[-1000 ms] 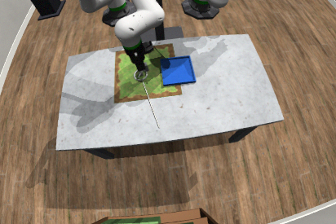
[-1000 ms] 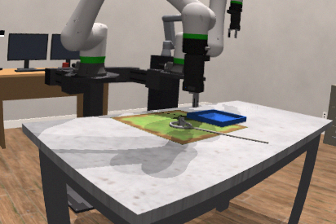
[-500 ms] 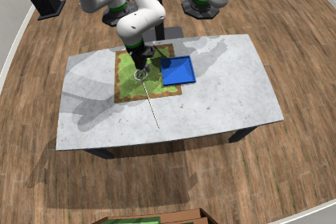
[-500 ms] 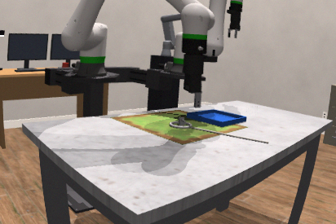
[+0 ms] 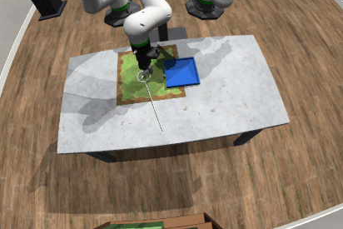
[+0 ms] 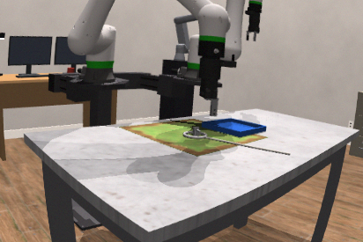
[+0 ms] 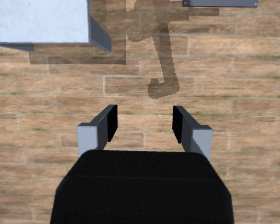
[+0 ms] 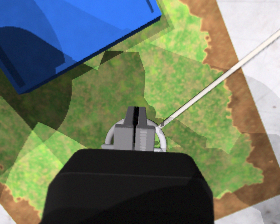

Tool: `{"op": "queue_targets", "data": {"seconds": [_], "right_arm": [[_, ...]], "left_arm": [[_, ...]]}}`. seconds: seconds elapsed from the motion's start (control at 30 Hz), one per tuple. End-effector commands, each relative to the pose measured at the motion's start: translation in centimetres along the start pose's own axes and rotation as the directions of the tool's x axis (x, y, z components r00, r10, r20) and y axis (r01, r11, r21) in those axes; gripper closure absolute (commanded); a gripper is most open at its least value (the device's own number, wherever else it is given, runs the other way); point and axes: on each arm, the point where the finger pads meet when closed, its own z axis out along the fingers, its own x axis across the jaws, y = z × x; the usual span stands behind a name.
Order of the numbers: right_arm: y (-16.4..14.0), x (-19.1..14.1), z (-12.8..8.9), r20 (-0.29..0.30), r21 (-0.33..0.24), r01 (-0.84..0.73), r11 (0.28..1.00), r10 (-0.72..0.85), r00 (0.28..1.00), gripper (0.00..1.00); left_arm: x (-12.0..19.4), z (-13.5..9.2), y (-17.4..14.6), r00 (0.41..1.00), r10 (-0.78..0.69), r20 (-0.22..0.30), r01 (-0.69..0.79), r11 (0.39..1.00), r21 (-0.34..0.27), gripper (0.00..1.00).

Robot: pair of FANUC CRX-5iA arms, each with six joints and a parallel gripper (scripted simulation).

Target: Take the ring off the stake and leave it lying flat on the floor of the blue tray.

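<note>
A grey metal ring (image 5: 143, 82) (image 6: 194, 137) (image 8: 163, 138) lies low around the short grey stake (image 6: 196, 131) on the green mat. A long thin pale rod (image 5: 155, 108) (image 6: 247, 145) (image 8: 216, 83) meets the ring's edge. The blue tray (image 5: 180, 72) (image 6: 233, 126) (image 8: 101, 30) stands beside them. My right gripper (image 5: 150, 71) (image 6: 214, 114) (image 8: 136, 117) is shut with nothing held, above the table close to the ring, and hides part of the ring and the stake in the right wrist view. My left gripper (image 6: 251, 38) (image 7: 144, 116) is open and empty, high up and away from the table.
The green mat with brown edges (image 5: 126, 89) (image 6: 165, 133) (image 8: 191, 56) lies on the pale table (image 5: 237, 83) (image 6: 106, 167). The tray overlaps the mat's edge. The rod reaches past the mat toward the table's front. Both arm bases stand behind the table.
</note>
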Motion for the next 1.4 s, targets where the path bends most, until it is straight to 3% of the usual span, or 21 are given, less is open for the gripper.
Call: {"op": "queue_targets", "data": {"seconds": [0.0,0.63,1.37], "right_arm": [[-0.1,0.1,-0.1,-0.002,0.002,0.000,1.000,0.000,1.000,1.00],[-0.1,0.1,0.3,-0.002,0.002,0.000,1.000,0.000,1.000,1.00],[-0.1,0.0,3.3,-0.002,0.002,0.000,1.000,0.000,1.000,1.00]], "left_arm": [[0.0,-0.1,0.0,1.000,0.000,0.000,0.000,1.000,-0.002,0.00],[0.0,-0.1,0.0,1.000,0.000,0.000,0.000,1.000,-0.002,0.00],[0.0,-0.1,0.0,1.000,0.000,0.000,0.000,1.000,-0.002,0.00]]}}
